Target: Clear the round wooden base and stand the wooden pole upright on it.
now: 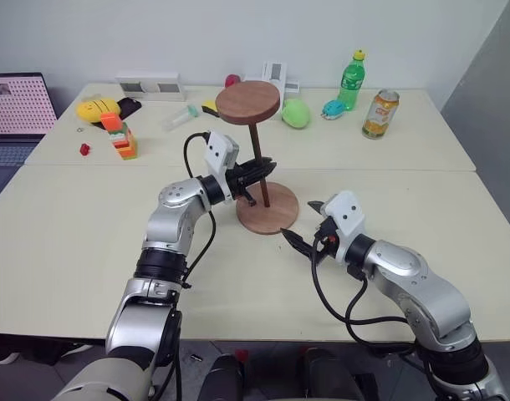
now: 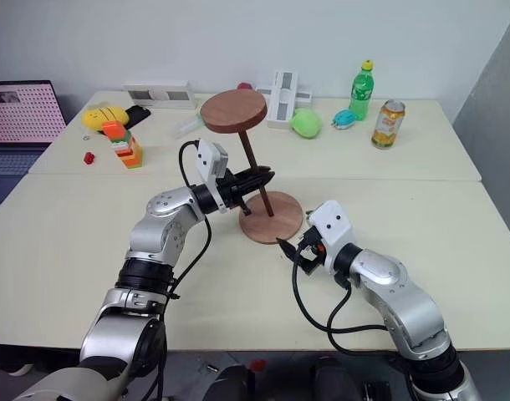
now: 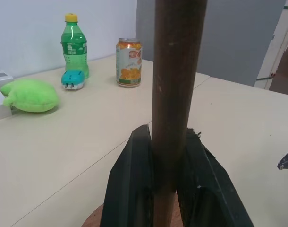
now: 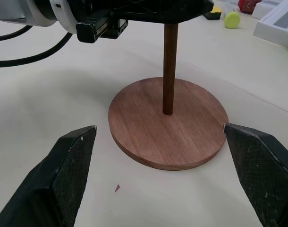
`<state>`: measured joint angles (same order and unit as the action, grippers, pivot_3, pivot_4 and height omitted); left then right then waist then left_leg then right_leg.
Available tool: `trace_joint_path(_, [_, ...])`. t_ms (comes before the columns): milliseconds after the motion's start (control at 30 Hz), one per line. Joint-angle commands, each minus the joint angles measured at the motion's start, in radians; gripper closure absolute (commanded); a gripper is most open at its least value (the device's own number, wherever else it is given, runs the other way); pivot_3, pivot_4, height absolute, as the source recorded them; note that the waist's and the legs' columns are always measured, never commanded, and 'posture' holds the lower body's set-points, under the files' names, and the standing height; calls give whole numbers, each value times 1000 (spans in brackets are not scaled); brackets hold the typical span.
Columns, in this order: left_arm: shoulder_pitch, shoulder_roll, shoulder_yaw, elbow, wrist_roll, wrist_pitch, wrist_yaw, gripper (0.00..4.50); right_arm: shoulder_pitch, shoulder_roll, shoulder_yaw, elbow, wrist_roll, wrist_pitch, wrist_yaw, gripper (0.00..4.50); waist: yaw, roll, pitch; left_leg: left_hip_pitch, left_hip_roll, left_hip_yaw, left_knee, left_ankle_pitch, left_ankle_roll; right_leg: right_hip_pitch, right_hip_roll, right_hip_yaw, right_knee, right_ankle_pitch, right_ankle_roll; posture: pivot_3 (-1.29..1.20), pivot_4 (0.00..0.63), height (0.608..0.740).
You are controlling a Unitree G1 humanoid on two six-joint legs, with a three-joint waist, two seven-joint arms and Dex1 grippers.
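wooden pole (image 1: 257, 164) upright between left jaws, foot on round wooden base (image 1: 270, 218)

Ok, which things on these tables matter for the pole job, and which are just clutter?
Job: round reddish-brown wooden base; thin dark wooden pole with disc on top, gripped by left gripper; open right gripper.

Clutter: green plastic bottle, orange drink can, green plush toy, yellow plush toy, laptop.

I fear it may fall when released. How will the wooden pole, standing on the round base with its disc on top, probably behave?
The wooden pole looks stiff. It is likely top-heavy, since its disc sits on top. It may tip if the left end effector lets go, unless its foot sits firmly in the round wooden base.
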<state>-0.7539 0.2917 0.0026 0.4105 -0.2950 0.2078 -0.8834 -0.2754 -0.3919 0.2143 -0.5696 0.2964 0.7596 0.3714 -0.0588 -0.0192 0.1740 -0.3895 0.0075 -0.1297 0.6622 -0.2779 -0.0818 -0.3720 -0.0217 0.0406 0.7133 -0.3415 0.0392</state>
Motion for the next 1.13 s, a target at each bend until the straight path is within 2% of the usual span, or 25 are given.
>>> trace_joint_path(33, [27,5,-31,21,10,48,-26,3509,-14,-6,-27,-44,3,-7,9,0,0,0,0,0,0,0,0,0,0,0,0,0,0,0,0,0,150,740])
trace_joint_path(133, [23,14,-33,-12,-4,77,-44,2932,-13,-5,-25,-38,2,-10,10,0,-1,0,0,-1,0,0,0,0,0,-1,0,0,0,0,0,0,150,740])
trace_joint_path(333, [43,70,-34,-184,-70,267,-87,1623,-12,5,-27,-28,8,-11,9,0,-1,0,1,-4,0,-1,0,1,-2,-3,0,-1,0,0,0,0,150,740])
trace_joint_path(500, [65,147,-25,-199,-47,299,-83,533,-30,11,-25,-6,7,-18,18,0,-3,0,1,-3,0,-1,0,1,-2,-3,1,0,0,0,0,0,150,740])
trace_joint_path(600, [79,184,-27,-210,-47,315,-92,73,-37,12,-24,0,7,-21,24,0,-2,0,1,-3,1,-1,0,1,-2,-3,1,0,0,0,0,0,150,740])
trace_joint_path(667, [113,248,-26,-254,-49,346,-121,73,-38,7,-26,0,8,-21,36,0,-1,0,1,-3,0,-1,0,1,-2,-3,1,-1,-1,0,0,0,150,740])
trace_joint_path(800, [189,493,-11,-344,-58,409,-273,73,-40,-78,-73,-27,49,-2,125,0,-17,1,2,-3,2,-1,-2,1,-2,-4,2,0,0,0,0,0,150,740])
trace_joint_path(900, [220,605,2,-360,-58,412,-322,73,-42,-141,-115,-36,89,7,182,0,-15,2,3,-3,2,-1,-2,-1,1,-4,2,-1,0,0,0,0,150,740])
trace_joint_path(1033, [265,715,60,-306,-35,357,-348,73,-48,-224,-185,-4,144,4,278,0,-6,2,4,-3,1,-1,-2,-1,2,-3,1,-1,-1,0,0,0,150,740])
trace_joint_path(1133, [270,725,85,-256,-16,309,-309,73,-59,-255,-205,42,168,-9,320,0,-3,2,5,-3,1,0,-2,-1,2,-3,1,-1,-1,0,0,0,150,740])
